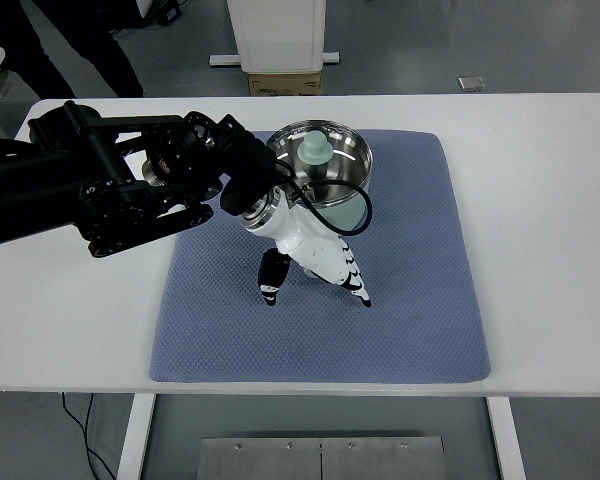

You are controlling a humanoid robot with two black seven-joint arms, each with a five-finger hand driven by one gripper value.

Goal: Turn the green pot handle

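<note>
From the left, the left robot hand reaches over the mat, fingers spread open over the handle, hidden beneath. Just behind it stands the green pot: rigid, light, likely to slide.

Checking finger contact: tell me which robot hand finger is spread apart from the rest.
The thumb, on the left robot hand, points toward the table's near edge.

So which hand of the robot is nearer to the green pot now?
Left. The left hand reaches in from the left and sits right at the near side of the green pot, over its handle, on the blue mat. The right hand is not in view.
</note>
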